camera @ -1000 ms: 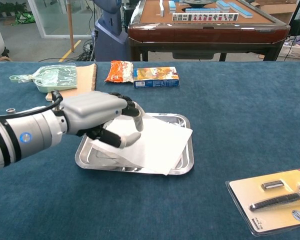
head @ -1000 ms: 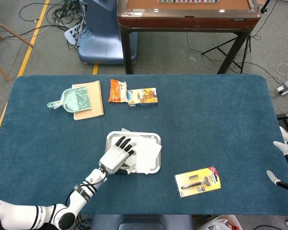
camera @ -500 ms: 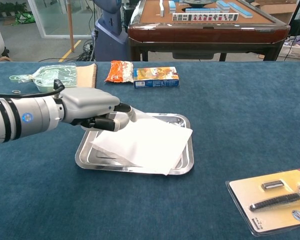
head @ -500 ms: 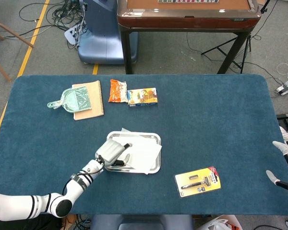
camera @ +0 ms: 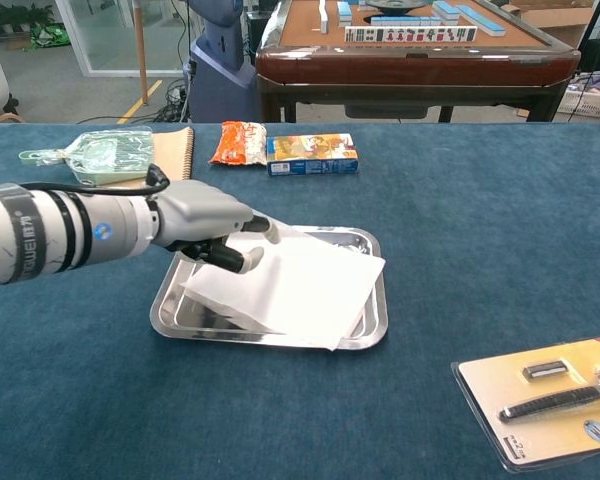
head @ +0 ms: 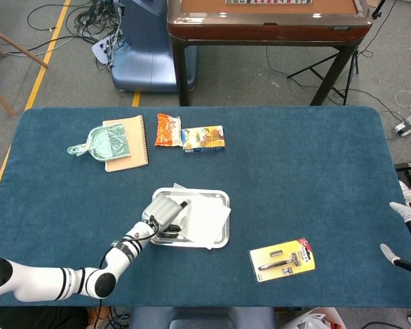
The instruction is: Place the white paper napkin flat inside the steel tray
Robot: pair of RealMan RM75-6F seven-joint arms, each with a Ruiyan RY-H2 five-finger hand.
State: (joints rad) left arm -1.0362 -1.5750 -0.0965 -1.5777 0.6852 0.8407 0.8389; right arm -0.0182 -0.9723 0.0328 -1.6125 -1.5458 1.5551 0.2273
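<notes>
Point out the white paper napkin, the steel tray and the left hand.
white paper napkin point(camera: 305, 285), chest view, centre of sheet
steel tray point(camera: 170, 318), chest view, near-left rim
left hand point(camera: 205, 225), chest view, back of hand
</notes>
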